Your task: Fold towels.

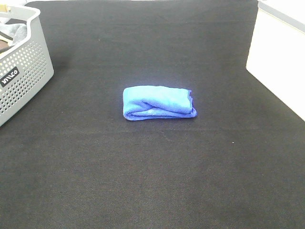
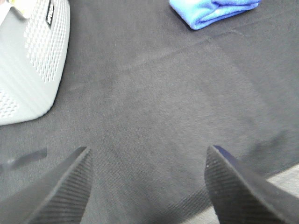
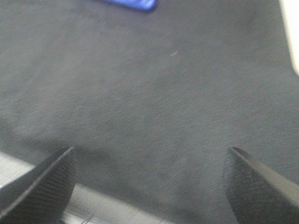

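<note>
Both pincers spread and empty, high over the near edge of the dark surface [image 1: 152, 181]: left pincer [image 2: 147, 186], right pincer [image 3: 149, 186]. Blue towel [image 1: 158, 102] lies mid-surface, a compact bundle; folding looks done. Far left, basket [image 1: 28, 76] holds other cloths.

The folded towel [image 1: 158, 102] lies near the middle of the table [image 1: 152, 181]. A basket [image 1: 26, 71] stands well apart at its ten o'clock, on the table's left edge, with cloths [image 1: 16, 32] inside. A box [image 1: 279, 62] sits at two o'clock, along the right edge.
</note>
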`<state>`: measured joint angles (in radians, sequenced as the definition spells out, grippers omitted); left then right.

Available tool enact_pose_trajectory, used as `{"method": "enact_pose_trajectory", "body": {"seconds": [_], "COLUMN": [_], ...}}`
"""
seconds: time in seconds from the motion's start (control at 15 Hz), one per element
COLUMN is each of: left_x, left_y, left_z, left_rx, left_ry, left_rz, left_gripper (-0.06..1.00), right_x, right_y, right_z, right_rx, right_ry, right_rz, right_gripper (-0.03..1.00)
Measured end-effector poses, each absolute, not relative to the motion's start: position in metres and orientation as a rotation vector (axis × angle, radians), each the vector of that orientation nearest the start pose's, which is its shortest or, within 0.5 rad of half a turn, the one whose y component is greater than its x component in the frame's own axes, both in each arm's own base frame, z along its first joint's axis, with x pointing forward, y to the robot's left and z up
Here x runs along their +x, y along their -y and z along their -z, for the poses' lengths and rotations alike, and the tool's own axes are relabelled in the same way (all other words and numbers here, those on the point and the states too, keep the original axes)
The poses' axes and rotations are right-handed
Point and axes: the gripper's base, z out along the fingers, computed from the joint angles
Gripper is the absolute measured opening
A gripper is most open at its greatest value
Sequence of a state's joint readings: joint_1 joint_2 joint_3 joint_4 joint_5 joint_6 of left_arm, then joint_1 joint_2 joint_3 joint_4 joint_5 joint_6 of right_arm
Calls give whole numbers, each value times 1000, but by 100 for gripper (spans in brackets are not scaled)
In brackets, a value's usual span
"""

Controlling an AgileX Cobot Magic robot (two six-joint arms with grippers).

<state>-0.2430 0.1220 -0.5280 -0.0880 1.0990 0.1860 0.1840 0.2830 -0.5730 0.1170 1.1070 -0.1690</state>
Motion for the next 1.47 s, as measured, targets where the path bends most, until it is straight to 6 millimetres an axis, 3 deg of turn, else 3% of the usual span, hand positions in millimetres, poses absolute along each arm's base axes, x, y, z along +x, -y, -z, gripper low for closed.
{"method": "enact_pose_trajectory", "body": {"seconds": [0.2,1.13,1.47], "left_x": [11,9,12], "left_y": [10,15,13], "left_z": [-279,-280,-280], "left_rx": [487,541,378], "left_ry": [-2099,-2080,-2112], "left_rz": [125,171,80], "left_gripper": [65,65,65], "right_x": [26,27,19], "right_y": [-11,-10,-6], "right_z": [-276,-276,-278], "right_rx": [-388,-310,-152], "right_ry": [-2251,-2250,-2204], "right_rz": [-112,-123,-51], "right_gripper": [81,81,81]}}
